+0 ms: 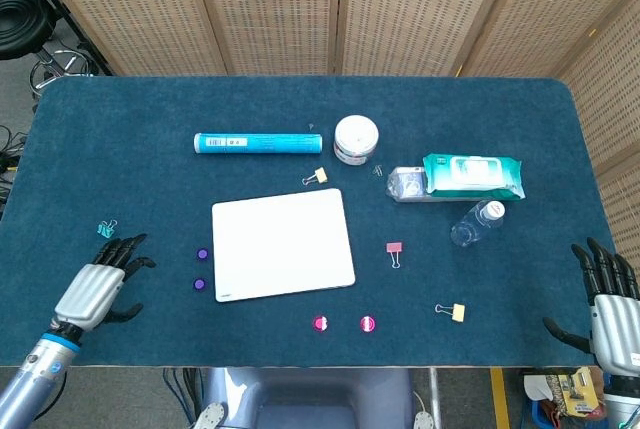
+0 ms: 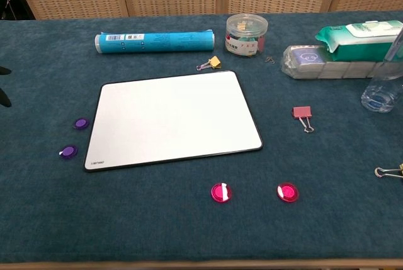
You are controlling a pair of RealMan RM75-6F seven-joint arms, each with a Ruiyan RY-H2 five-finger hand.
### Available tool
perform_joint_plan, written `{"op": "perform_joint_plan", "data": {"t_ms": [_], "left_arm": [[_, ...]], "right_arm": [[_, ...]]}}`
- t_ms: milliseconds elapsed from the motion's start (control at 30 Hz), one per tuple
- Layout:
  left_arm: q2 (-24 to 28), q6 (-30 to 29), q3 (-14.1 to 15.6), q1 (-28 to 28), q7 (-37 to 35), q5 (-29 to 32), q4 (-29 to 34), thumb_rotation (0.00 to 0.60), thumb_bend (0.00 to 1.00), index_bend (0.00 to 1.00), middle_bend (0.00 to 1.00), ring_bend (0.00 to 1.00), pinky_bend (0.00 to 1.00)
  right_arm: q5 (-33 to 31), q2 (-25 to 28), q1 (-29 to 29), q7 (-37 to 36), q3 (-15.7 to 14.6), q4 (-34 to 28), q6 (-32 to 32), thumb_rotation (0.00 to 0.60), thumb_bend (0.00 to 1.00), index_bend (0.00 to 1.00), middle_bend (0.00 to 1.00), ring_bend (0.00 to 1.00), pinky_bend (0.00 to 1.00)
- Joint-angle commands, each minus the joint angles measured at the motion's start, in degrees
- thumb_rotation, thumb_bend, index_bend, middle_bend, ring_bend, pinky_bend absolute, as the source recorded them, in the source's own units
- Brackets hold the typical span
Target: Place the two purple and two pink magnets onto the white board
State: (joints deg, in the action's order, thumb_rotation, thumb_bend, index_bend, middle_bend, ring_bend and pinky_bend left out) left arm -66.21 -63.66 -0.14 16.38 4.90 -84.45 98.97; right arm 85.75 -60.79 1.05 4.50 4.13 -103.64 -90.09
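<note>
The left hand (image 1: pixel 95 287) hovers over the blue felt table (image 1: pixel 120 149) with its dark fingers spread and nothing in its grasp. Just ahead of its fingertips and to its right lie the two round purple magnets (image 1: pixel 202 254) (image 1: pixel 199 285), close beside the left edge of the flat white rectangular board (image 1: pixel 283 244). Farther to its right, near the table's front edge, sit the two round pink magnets (image 1: pixel 320 324) (image 1: pixel 367 324). The right hand (image 1: pixel 608 307) waits at the front right corner, fingers apart and empty, well apart from every magnet.

Smooth glossy white board (image 2: pixel 173 118) on matt cloth table (image 2: pixel 157 219).
</note>
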Motion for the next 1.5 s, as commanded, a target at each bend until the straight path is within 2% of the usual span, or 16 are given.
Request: {"op": "perform_joint_plan", "data": {"t_ms": [33, 267, 600, 1067, 1500], "left_arm": [[-2.30, 2.86, -1.27, 2.40, 3.64, 2.92, 0.73, 0.600, 0.26, 0.33, 0.00, 0.00, 0.00], [-6.02, 5.51, -2.93, 5.07, 9.33, 8.52, 1.35, 0.600, 0.31, 0.35, 0.00, 0.00, 0.00], [-9.84, 6.27, -2.81, 6.37, 13.92, 14.05, 1.01, 0.600, 0.33, 0.40, 0.00, 0.00, 0.00], [-15.26, 3.93, -2.60, 7.18, 18.25, 17.30, -2.18, 0.600, 0.36, 0.42, 0.00, 0.00, 0.00], [-17.85, 2.46, -1.79, 7.27, 18.17, 16.50, -4.57, 0.600, 0.36, 0.42, 0.00, 0.00, 0.00]], "right_arm": [[-0.26, 0.10, -0.07, -0.22, 0.03, 0.05, 0.24, 0.600, 0.00, 0.00, 0.00, 0.00, 0.00], [-0.75, 0.33, -0.21, -0.81, 0.07, 0.01, 0.78, 0.600, 0.00, 0.00, 0.00, 0.00, 0.00], [-1.07, 0.76, -0.25, -1.51, -0.01, -0.28, 1.22, 0.600, 0.00, 0.00, 0.00, 0.00, 0.00], [-1.78, 1.41, -0.32, -2.72, 0.14, -0.39, 1.71, 0.600, 0.00, 0.00, 0.00, 0.00, 0.00], [-2.07, 1.56, -0.36, -2.87, 0.10, -0.46, 1.99, 0.600, 0.00, 0.00, 0.00, 0.00, 0.00]]}}
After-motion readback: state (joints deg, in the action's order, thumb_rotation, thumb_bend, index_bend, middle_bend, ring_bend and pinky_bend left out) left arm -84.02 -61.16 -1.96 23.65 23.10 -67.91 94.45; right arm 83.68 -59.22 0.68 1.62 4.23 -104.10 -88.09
